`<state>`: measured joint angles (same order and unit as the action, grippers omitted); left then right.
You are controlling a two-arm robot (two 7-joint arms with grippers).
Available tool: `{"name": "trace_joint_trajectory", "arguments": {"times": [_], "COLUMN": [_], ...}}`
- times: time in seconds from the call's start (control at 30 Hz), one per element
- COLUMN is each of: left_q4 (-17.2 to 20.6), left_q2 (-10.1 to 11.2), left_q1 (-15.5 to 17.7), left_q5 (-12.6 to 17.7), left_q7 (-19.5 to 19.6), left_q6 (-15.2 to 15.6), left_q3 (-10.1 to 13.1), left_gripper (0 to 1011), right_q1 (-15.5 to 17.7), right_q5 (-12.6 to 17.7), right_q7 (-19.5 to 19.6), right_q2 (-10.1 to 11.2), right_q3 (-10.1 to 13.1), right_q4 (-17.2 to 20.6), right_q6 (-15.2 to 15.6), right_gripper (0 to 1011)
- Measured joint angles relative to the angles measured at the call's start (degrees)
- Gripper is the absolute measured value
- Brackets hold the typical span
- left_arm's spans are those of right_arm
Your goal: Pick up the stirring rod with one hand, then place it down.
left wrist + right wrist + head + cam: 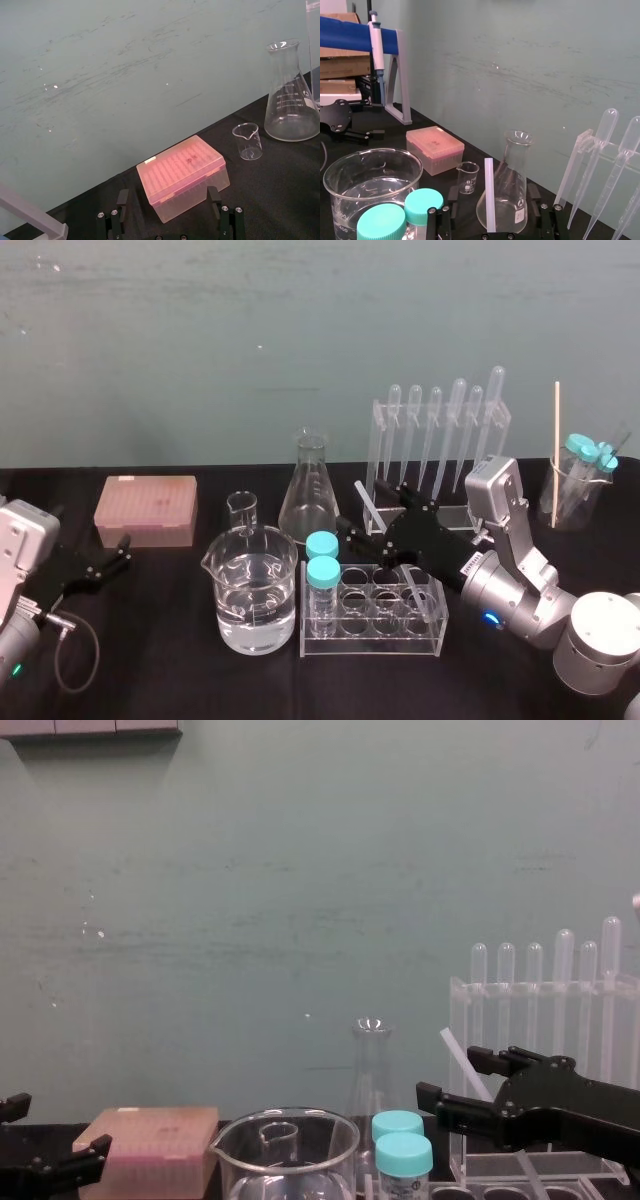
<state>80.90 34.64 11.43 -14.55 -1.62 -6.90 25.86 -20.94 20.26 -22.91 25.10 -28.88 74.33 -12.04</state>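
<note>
The right gripper (377, 512) reaches in from the right over the black-covered desk (150, 670). It sits between the clear plastic test-tube rack (372, 642) in front and the clear acrylic stand of bulb-topped pipettes (440, 430) behind. Its two black fingers are spread wide. The long, thin, translucent whitish stirring rod (366, 500) runs up through the gap between them, and neither finger presses on it. The rod is tilted: its upper end points up and towards the conical glass flask (310, 490), and its lower part slants down across the right end of the rack. The lower tip seems to rest in one of the rack's wells, though the clear plastic makes that hard to confirm.

Two clear vials with teal caps (322, 560) stand at the left end of the rack. Just beside them is a large glass beaker part-filled with clear liquid (255, 600), with a small empty glass beaker (242, 508) behind it.

The left gripper (118, 552) rests low at the left side of the desk. Its fingers are apart and empty, pointing towards the pink translucent lidded box (146, 508).
</note>
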Motion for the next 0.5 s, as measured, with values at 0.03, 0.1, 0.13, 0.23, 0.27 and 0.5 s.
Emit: {"name": "trace_joint_trajectory", "arguments": {"times": [0.03,0.1,0.13,0.23,0.27,0.5], "left_q4": [0.0,0.0,0.0,0.0,0.0,0.0], "left_q2": [0.0,0.0,0.0,0.0,0.0,0.0], "left_q1": [0.0,0.0,0.0,0.0,0.0,0.0], "left_q5": [0.0,0.0,0.0,0.0,0.0,0.0], "left_q7": [0.0,0.0,0.0,0.0,0.0,0.0], "left_q6": [0.0,0.0,0.0,0.0,0.0,0.0], "left_q3": [0.0,0.0,0.0,0.0,0.0,0.0], "left_gripper": [1000,1000,1000,1000,1000,1000], "right_q1": [0.0,0.0,0.0,0.0,0.0,0.0], "right_q5": [0.0,0.0,0.0,0.1,0.1,0.1], "right_q7": [0.0,0.0,0.0,0.1,0.1,0.1], "right_q2": [0.0,0.0,0.0,0.0,0.0,0.1], "right_q3": [0.0,0.0,0.0,0.0,0.0,0.0], "right_q4": [0.0,0.0,0.0,0.0,0.1,0.1], "right_q6": [0.0,0.0,0.0,0.0,0.0,0.1], "right_gripper": [839,802,765,670,628,406]}}
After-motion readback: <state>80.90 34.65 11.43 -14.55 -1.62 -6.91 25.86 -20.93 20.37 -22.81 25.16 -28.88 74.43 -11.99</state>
